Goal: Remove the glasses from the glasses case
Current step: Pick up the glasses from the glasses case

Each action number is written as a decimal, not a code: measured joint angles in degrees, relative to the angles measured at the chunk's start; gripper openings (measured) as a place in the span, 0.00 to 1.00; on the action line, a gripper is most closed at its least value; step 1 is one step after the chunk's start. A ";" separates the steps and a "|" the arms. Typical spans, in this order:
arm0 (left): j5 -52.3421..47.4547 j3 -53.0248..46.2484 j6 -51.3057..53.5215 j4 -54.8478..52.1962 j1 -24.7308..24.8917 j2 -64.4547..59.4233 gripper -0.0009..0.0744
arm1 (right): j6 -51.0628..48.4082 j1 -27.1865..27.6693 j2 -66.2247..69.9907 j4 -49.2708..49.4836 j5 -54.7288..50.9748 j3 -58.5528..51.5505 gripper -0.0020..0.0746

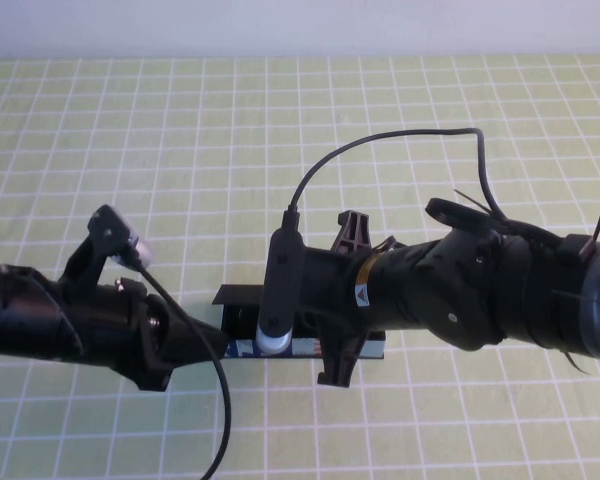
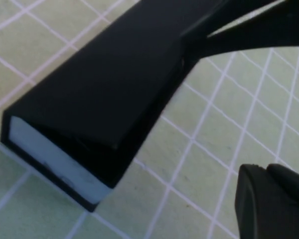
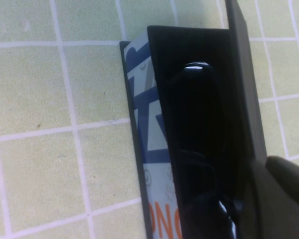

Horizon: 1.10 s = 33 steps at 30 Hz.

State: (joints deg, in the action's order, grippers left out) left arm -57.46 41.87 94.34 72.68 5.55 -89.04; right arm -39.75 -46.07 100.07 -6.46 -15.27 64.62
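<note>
My right gripper point(image 1: 332, 335), fingers together, hovers over the open glasses case point(image 3: 154, 149), orange "ON" legible; glasses point(image 3: 199, 149) inside; left gripper point(image 1: 205, 345) beside it, fingers also shut.

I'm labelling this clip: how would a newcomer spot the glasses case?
On the green checked tablecloth, look mid-table where both arms meet. The glasses case, under the shut right claw and beside the left claw, is a black box, lid raised, with the only light-blue printed side; glasses lie inside.
</note>
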 joint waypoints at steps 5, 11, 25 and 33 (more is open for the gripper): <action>2.18 -0.19 5.98 5.82 0.00 -3.22 0.01 | 0.00 0.00 0.00 0.00 0.24 0.00 0.02; 3.63 -0.19 12.84 11.67 0.00 -9.02 0.01 | 0.13 0.00 0.00 0.23 0.78 0.00 0.02; 4.48 -0.19 23.48 22.78 0.00 -15.63 0.01 | 0.13 0.00 0.00 1.93 1.21 0.00 0.01; 3.53 -0.09 24.27 24.73 0.00 -17.45 0.01 | 0.13 0.00 -0.35 8.56 -0.44 0.87 0.11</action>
State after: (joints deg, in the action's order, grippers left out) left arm -53.93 41.78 118.62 97.41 5.55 -106.49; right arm -39.62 -46.07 99.72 2.09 -15.72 65.50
